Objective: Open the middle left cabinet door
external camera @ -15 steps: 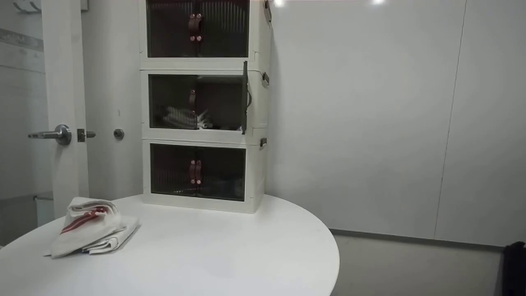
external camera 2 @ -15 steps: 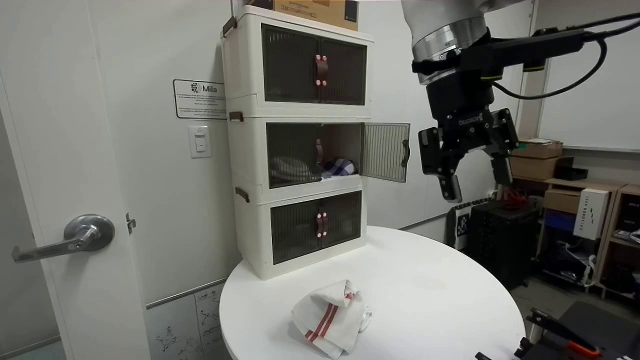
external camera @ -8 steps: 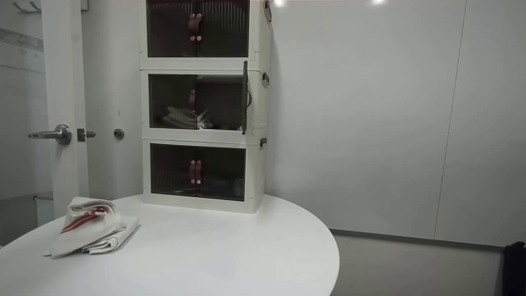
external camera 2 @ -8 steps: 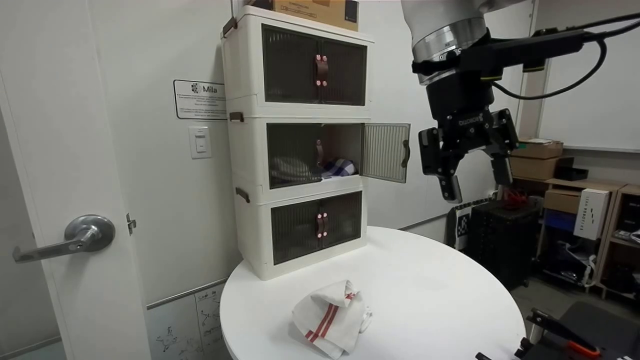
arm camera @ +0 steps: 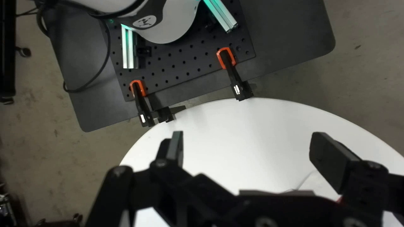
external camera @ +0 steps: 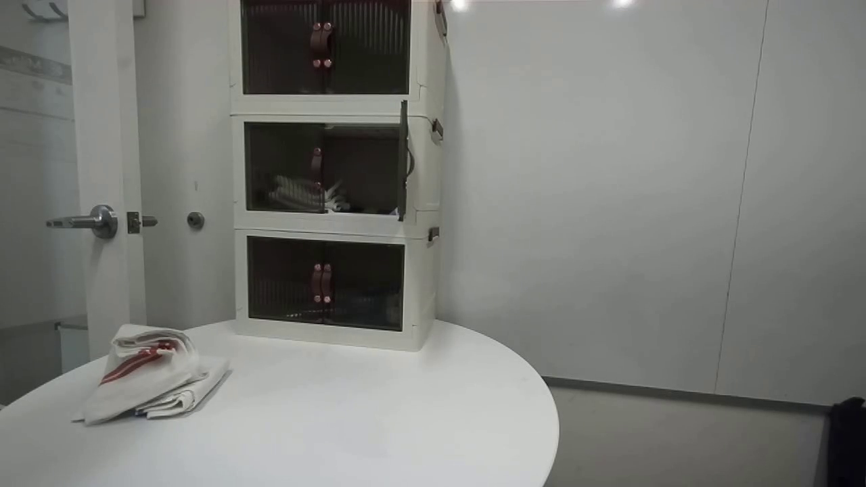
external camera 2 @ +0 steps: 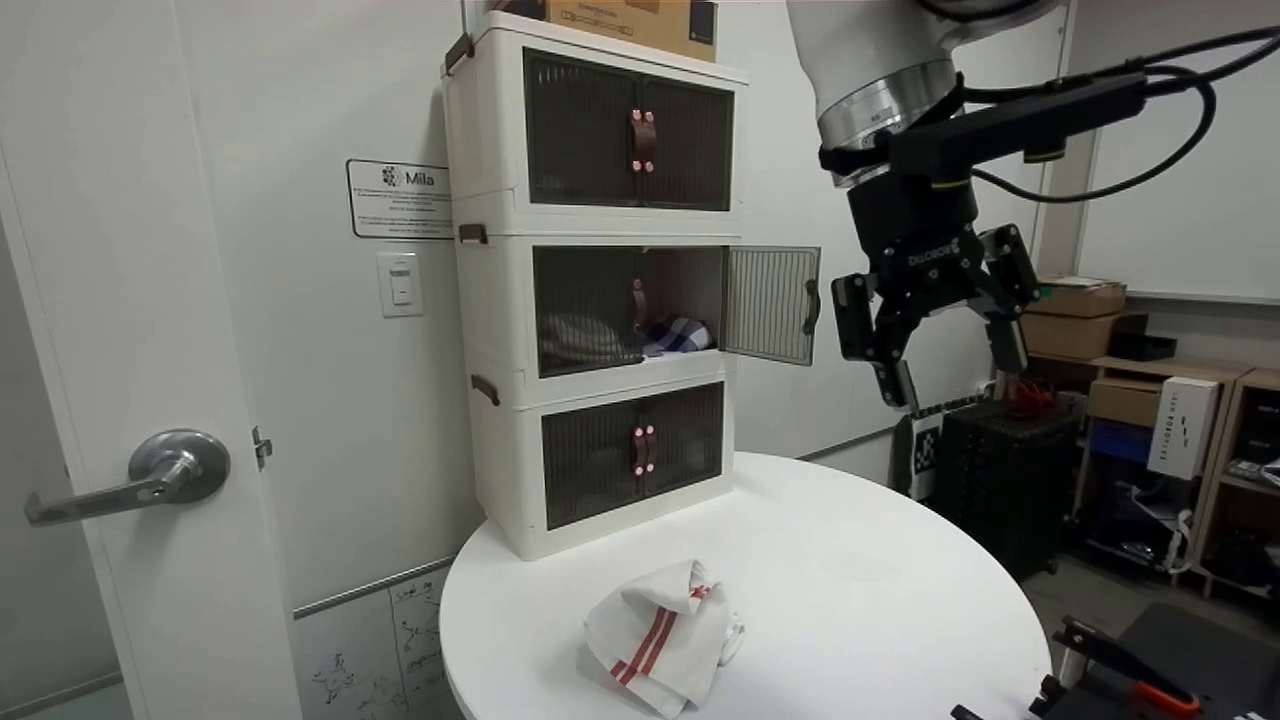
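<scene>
The middle left cabinet door (external camera: 284, 166) is closed in the white cabinet's middle tier. It is a dark see-through pane with a brown strap handle, and it also shows in an exterior view (external camera 2: 585, 312). The matching right door (external camera 2: 772, 305) of that tier stands swung open and is seen nearly edge-on in an exterior view (external camera: 404, 161). My gripper (external camera 2: 952, 367) hangs fingers-down to the right of the open right door, apart from the cabinet. In the wrist view my gripper (arm camera: 247, 142) is wide open with nothing between its fingers. The cabinet is out of the wrist view.
A white round table (external camera 2: 860, 560) bears the cabinet and a white cloth with red stripes (external camera 2: 660, 635). Cloths (external camera 2: 680, 335) lie inside the middle tier. A room door with a lever handle (external camera 2: 180, 470) stands left. Black clamps (arm camera: 235, 75) sit at the robot's base by the table edge.
My arm and gripper have turned slightly and shifted a little to the left in an exterior view. The cabinet doors and the cloth have not moved.
</scene>
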Robot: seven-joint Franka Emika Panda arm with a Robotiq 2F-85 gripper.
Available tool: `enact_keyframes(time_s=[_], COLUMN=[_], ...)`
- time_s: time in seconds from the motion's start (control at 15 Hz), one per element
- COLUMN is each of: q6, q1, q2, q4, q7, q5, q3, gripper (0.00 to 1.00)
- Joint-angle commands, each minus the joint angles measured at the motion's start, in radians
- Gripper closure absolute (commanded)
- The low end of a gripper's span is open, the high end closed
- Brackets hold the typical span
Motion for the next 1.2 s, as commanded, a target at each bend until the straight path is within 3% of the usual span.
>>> enact_keyframes(time_s=[0.0, 0.6, 1.13], q6=[-0.031, -0.125, -0.104], q1=[-0.040, -0.049, -0.006], q2=[0.146, 0.412, 0.587], q4=[0.109, 0.365, 0.474], q7=[0.085, 0.059, 0.131], q5=[-0.112, -0.559, -0.900], q3=[0.028, -0.031, -0.078], gripper=[0.00, 0.00, 0.00])
